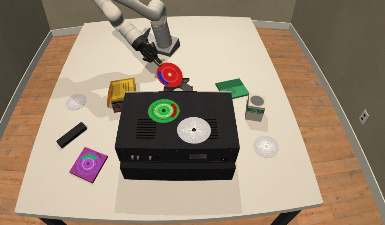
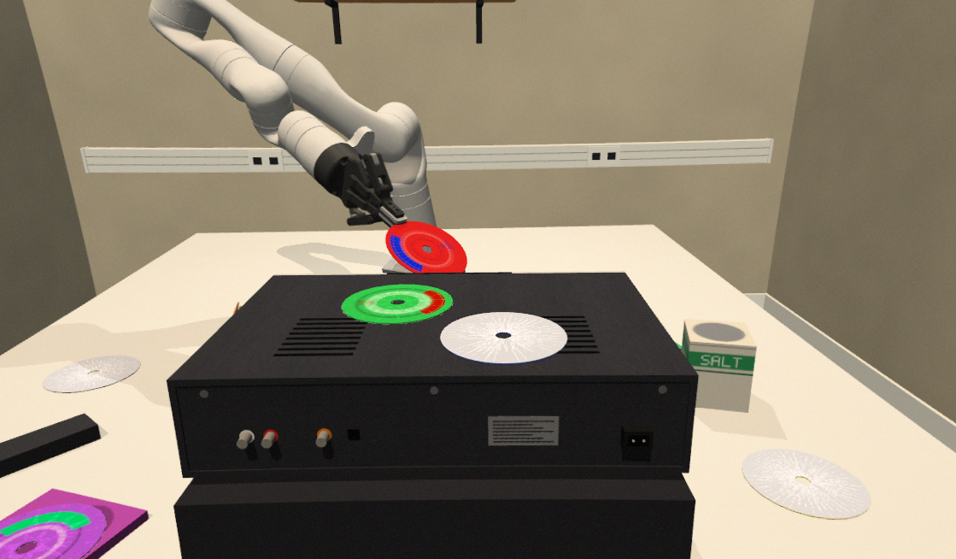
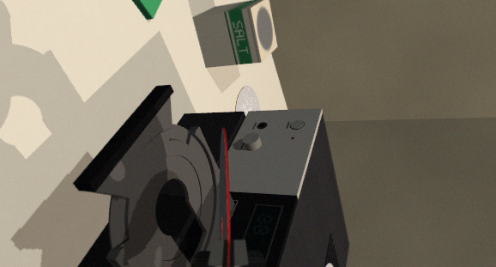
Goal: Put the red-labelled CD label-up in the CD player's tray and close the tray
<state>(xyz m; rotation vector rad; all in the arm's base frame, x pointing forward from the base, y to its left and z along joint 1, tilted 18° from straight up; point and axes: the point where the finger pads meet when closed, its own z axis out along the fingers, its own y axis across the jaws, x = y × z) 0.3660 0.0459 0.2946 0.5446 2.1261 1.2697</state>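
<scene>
The red CD (image 3: 227,180) is pinched by its edge in the hand (image 3: 228,249), seen nearly edge-on beside the pulled-out tray (image 3: 142,159). Up top, a salt box (image 3: 240,34) and a bit of green case (image 3: 150,0) can be spotted on the surface (image 3: 116,34).
</scene>
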